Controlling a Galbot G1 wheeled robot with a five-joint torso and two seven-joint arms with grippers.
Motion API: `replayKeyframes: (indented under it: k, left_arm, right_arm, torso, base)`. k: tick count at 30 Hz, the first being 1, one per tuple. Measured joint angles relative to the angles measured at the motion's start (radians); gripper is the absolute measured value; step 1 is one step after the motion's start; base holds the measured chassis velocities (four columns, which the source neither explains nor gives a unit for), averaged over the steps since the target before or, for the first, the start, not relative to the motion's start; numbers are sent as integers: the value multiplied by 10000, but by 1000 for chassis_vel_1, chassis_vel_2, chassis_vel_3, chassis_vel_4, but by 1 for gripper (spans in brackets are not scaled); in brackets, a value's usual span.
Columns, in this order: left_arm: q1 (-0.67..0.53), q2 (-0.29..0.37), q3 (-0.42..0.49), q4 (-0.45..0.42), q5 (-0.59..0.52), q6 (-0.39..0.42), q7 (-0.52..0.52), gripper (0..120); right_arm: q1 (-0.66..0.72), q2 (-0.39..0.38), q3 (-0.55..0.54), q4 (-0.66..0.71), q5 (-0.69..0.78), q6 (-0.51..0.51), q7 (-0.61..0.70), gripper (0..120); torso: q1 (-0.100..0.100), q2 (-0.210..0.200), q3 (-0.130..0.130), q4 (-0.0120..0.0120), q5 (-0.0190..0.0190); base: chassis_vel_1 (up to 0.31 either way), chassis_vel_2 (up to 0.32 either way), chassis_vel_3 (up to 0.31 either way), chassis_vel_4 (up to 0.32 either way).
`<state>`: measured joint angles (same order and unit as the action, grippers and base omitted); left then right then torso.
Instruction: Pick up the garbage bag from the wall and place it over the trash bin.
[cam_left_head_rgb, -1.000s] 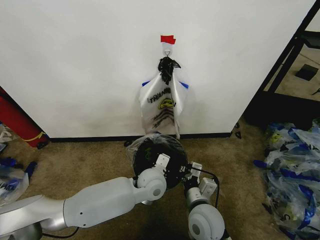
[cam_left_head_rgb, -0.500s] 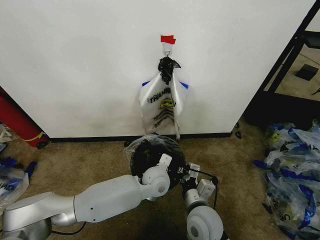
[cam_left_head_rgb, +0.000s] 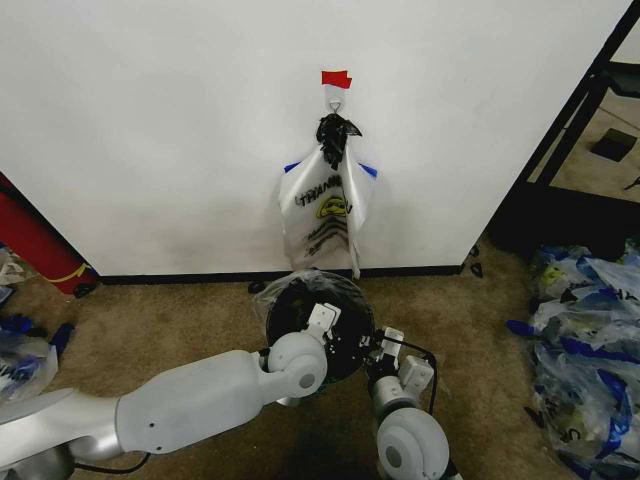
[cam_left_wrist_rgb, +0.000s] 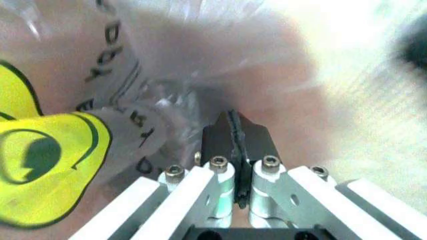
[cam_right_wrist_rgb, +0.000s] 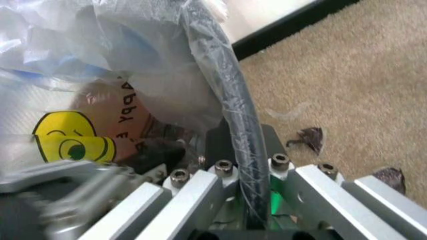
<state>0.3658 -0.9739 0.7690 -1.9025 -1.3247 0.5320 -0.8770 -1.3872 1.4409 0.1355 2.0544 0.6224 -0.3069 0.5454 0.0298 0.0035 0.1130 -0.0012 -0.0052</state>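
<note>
Left gripper (cam_left_wrist_rgb: 235, 150): we see its jaws shut and empty against thin clear film of the garbage bag (cam_left_wrist_rgb: 100, 135) inside the trash bin.
Garbage bag: see-through, yellow smiley print, draped in and over the bin.
Trash bin (cam_left_head_rgb: 345, 305): on carpet, just below the wall (cam_left_head_rgb: 150, 130).
Right gripper (cam_right_wrist_rgb: 247, 165): we see it clamped on the bin's film-covered rim.

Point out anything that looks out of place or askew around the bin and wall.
A white printed bag hangs on the wall hook while a see-through garbage bag already lines the trash bin. The right pincer clamps bag and rim together. Dark scraps litter the carpet.
</note>
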Motion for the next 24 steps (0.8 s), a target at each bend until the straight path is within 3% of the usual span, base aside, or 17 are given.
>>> replayKeyframes:
  k: [5,11,13,18,19,24]
  left_arm:
    - [-9,326,-404,-819,-123,-360,515,0]
    - [965,1449,-2231,-2540,120,-1536,2062,0]
    - [1186,1592,-2472,-2717,204,-1669,2273,0]
    - [3829,2721,-5129,-4075,1173,-2893,4142,0]
    - [3829,2721,-5129,-4075,1173,-2893,4142,0]
    - [6292,2717,-7620,-4401,1585,-3856,5022,0]
  right_arm:
    - [5,2,137,69,405,-229,212,0]
    - [21,-63,459,375,1415,-638,667,0]
    - [20,-75,503,393,1523,-663,706,0]
    - [19,-96,798,536,2309,-834,900,0]
    - [19,-96,798,536,2309,-834,900,0]
    - [-75,-44,1415,909,3568,-1133,1322,0]
  torso:
    - [0,0,0,-2,0]
    - [0,0,0,-1,0]
    - [0,0,0,-2,0]
    - [0,0,0,4,0]
    - [0,0,0,4,0]
    - [0,0,-1,-6,2]
  base:
    - [0,0,0,0]
    - [0,0,0,0]
    - [0,0,0,0]
    - [0,0,0,0]
    - [0,0,0,0]
    - [0,0,0,0]
